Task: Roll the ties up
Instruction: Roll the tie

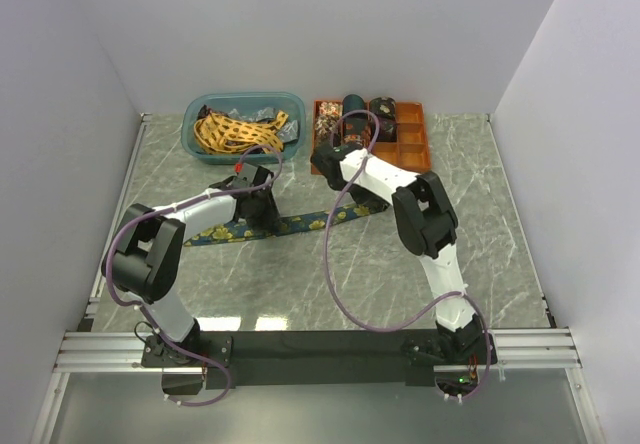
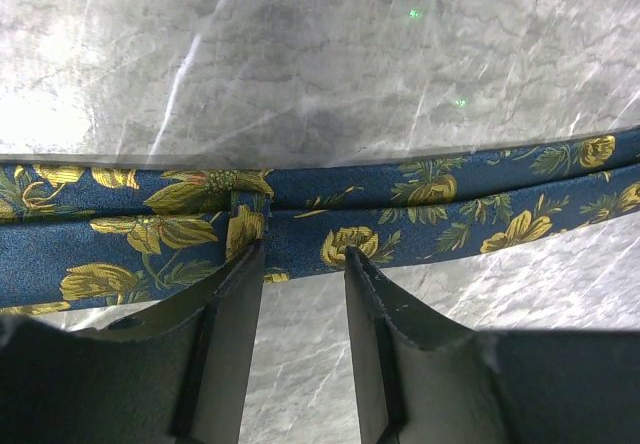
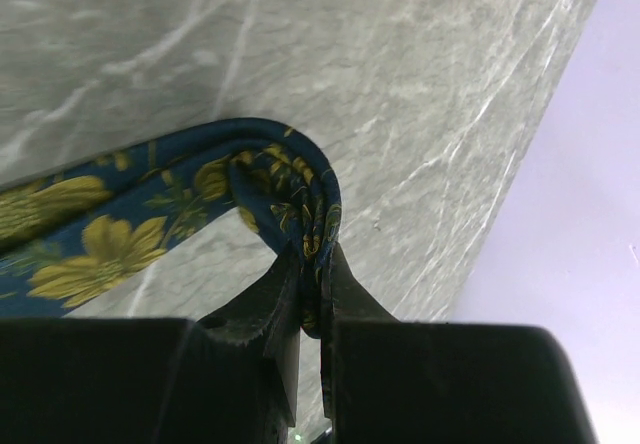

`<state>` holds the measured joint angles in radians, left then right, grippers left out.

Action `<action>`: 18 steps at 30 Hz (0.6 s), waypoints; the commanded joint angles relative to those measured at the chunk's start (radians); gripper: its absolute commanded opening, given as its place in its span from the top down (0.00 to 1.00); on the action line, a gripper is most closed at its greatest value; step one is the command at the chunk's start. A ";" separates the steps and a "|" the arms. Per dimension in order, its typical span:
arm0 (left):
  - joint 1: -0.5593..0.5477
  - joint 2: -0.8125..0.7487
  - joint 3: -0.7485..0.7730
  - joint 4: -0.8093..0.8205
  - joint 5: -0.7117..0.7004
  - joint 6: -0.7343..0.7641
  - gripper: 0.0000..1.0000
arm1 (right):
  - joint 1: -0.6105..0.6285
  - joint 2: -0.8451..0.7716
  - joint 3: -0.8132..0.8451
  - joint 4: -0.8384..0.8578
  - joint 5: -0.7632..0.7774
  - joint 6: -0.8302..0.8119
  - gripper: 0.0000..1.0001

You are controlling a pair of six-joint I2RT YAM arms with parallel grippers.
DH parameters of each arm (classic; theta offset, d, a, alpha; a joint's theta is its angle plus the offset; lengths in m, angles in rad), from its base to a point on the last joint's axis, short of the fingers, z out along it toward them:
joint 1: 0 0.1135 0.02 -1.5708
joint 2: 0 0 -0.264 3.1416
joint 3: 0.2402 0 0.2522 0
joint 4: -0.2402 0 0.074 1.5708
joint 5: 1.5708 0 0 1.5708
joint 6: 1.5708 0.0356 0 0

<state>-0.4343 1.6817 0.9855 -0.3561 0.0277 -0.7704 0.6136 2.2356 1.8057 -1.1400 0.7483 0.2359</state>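
A dark blue tie with yellow flowers lies across the marble table, doubled into two strips in the left wrist view. My left gripper is open, its fingertips resting at the tie's near edge with bare table between them; from above it sits over the tie's middle. My right gripper is shut on the tie's folded end, the fabric bunched between the pads and lifted off the table. From above, that gripper is mostly hidden under its own arm.
A teal bin at the back holds a yellow lattice tie and dark fabric. Beside it an orange compartment tray holds rolled ties. Purple cables loop over the table. Walls close in left, right and behind.
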 commanded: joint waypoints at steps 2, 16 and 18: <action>0.008 0.003 -0.011 0.031 -0.006 -0.023 0.56 | 0.046 0.045 0.063 -0.026 0.023 0.043 1.00; 0.008 0.000 -0.015 0.034 0.006 -0.015 0.57 | 0.052 0.058 0.066 0.057 -0.220 0.013 0.95; 0.008 0.000 -0.015 0.036 0.006 -0.015 0.57 | 0.044 0.055 0.061 0.071 -0.244 0.000 0.91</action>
<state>-0.4305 1.6817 0.9810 -0.3485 0.0288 -0.7799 0.6689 2.3135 1.8515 -1.1225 0.6029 0.2401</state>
